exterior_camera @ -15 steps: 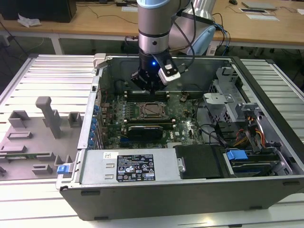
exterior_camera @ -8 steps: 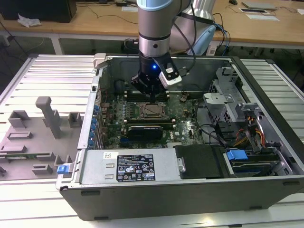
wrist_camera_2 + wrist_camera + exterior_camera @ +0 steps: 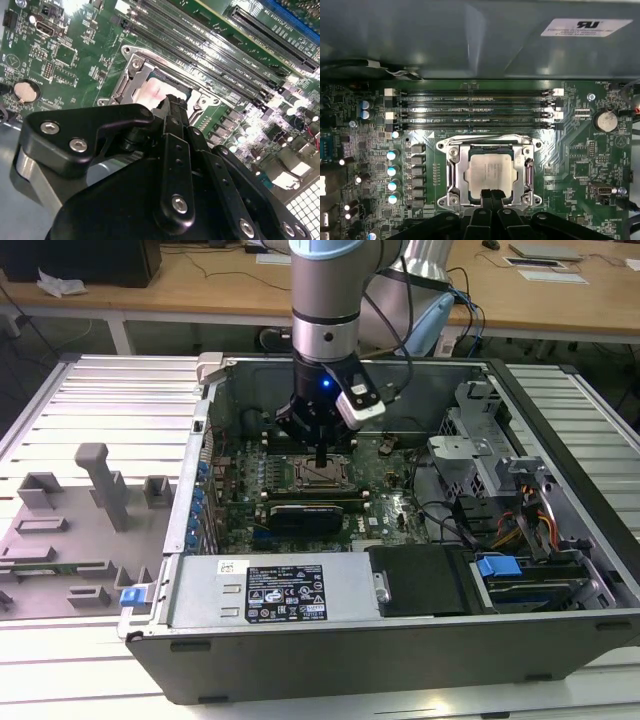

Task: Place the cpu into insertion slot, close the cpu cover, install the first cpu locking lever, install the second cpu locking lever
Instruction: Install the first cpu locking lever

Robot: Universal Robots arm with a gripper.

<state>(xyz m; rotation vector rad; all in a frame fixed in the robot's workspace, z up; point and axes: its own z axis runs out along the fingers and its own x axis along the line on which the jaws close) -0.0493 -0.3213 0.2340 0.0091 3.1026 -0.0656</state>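
- Broadly, an open computer case (image 3: 400,640) lies on a ribbed metal desk (image 3: 90,410), with a grey fixture tray (image 3: 70,530) on the desk at the exterior view's left.
- Inside the case, the green motherboard (image 3: 560,150) fills the floor; long black memory slots (image 3: 475,107) run beside the socket in the first wrist view.
- Next, the robot arm (image 3: 325,300) reaches straight down into the case, and its gripper (image 3: 319,462) hangs right over the socket area.
- At the socket, the insertion slot (image 3: 490,172) sits in the middle of the board, framed by its silvery cpu cover (image 3: 451,172), which lies flat around the chip.
- Within that frame, the cpu (image 3: 485,172) rests in the slot, its pale metal top showing through the cover's square opening; in the second wrist view it shows as a pale patch (image 3: 152,90) just past the fingertips.
- Lastly, the jaws are drawn together into one narrow tip, gripping nothing, poised at the edge of the cpu; whether they touch it I cannot tell.
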